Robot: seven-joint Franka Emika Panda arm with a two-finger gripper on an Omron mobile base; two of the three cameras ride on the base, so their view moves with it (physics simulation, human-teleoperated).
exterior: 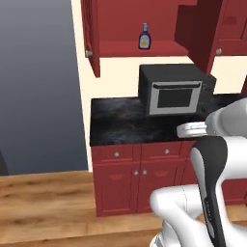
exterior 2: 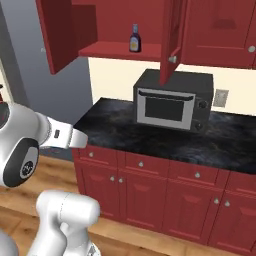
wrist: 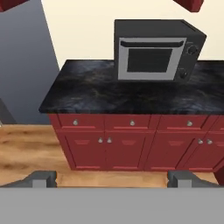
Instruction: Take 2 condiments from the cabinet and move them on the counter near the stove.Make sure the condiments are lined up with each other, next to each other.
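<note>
In the left base view the wall cabinet [exterior: 140,29] stood open, its doors swung out, and the dark purple bottle [exterior: 144,37] stood upright on the red inner shelf — alone, as far as could be seen; the right-hand door hid part of the shelf. Below it the black microwave [exterior: 176,89] sat on the black counter [exterior: 116,123], whose right end the white arm cut off.

In the right base view the bottle [exterior 2: 134,39] showed again on the shelf, just left of the open door's edge, its label too small to read. The counter [exterior 2: 150,135] ran on to the right above the red base cabinets [exterior 2: 150,192].

In the hand view the gripper [wrist: 111,178] was spread wide with nothing between its fingertips [wrist: 41,177], well back from the counter [wrist: 109,94] — the microwave [wrist: 155,50] stood on it.
</note>
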